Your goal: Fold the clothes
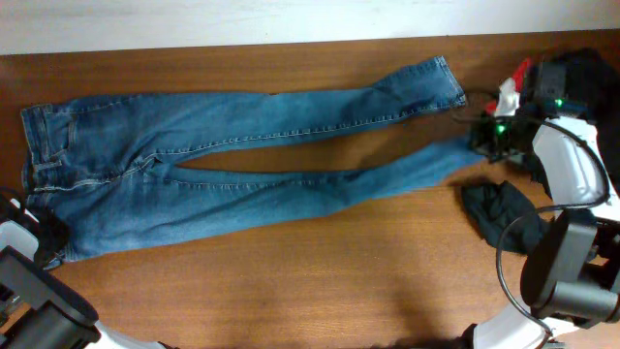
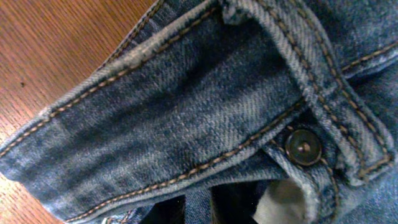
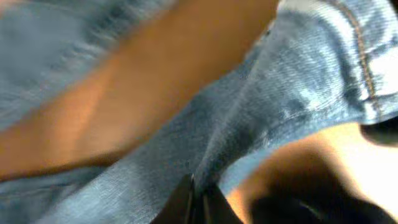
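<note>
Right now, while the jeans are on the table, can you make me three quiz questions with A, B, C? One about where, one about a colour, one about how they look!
1. Where is the waistband of the jeans?
A) at the left arm's end
B) at the right arm's end
C) hanging off the edge

2. What colour is the small crumpled cloth?
A) yellow
B) black
C) white

3. How do the jeans lie?
A) folded in half
B) rolled up
C) spread out, legs apart

Answers:
1 A, the waistband sits by the left arm.
2 B, the cloth is black against the brown table.
3 C, both legs stretch out long with wood showing between them.
</note>
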